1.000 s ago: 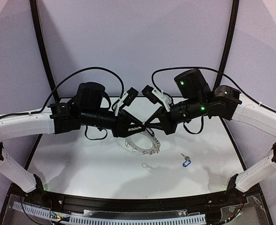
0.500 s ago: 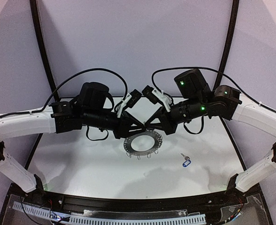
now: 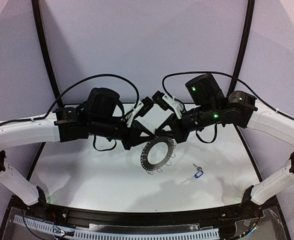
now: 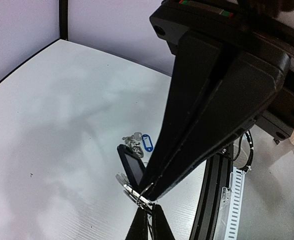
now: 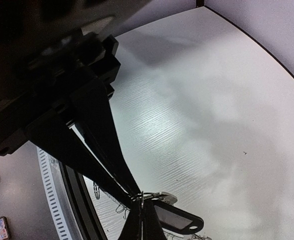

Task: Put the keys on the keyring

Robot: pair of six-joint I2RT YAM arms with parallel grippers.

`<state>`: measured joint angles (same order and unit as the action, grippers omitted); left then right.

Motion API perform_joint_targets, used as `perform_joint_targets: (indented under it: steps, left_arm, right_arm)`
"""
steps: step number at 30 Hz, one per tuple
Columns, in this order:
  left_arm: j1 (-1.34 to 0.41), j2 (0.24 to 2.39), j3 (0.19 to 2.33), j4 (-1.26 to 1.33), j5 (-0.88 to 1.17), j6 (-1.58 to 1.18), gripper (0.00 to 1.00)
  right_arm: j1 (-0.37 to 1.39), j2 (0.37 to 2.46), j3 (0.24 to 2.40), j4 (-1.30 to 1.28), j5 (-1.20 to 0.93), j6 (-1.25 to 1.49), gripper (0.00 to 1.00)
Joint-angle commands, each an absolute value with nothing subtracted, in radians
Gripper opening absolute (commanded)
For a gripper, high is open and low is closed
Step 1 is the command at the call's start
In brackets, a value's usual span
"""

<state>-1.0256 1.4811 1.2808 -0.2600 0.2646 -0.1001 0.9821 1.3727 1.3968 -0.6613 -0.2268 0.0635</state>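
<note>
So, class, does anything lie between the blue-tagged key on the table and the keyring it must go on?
Nothing visible does. The blue-tagged key lies on the table to the right of the keyring, which hangs tilted from the shut left claw and right claw.

The white tabletop (image 3: pixel 87 175) is catching soft shadows. A blue-tagged key (image 3: pixel 198 173) is lying on it, toward the right.
</note>
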Motion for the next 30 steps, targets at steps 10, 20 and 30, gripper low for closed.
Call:
perform_joint_targets:
  steps: [10, 20, 30]
  left_arm:
    - [-1.044, 1.449, 1.293, -0.353, 0.184, -0.017, 0.01]
    - [-1.112, 1.374, 1.216, -0.282, 0.061, 0.147, 0.01]
    - [-1.226, 1.277, 0.996, 0.069, -0.088, 0.431, 0.01]
  right_arm:
    - [0.989, 1.381, 1.497, -0.759, -0.044, 0.113, 0.00]
    - [0.922, 1.504, 1.611, -1.028, -0.060, 0.198, 0.00]
    - [0.744, 1.687, 1.619, -1.173, -0.685, 0.275, 0.00]
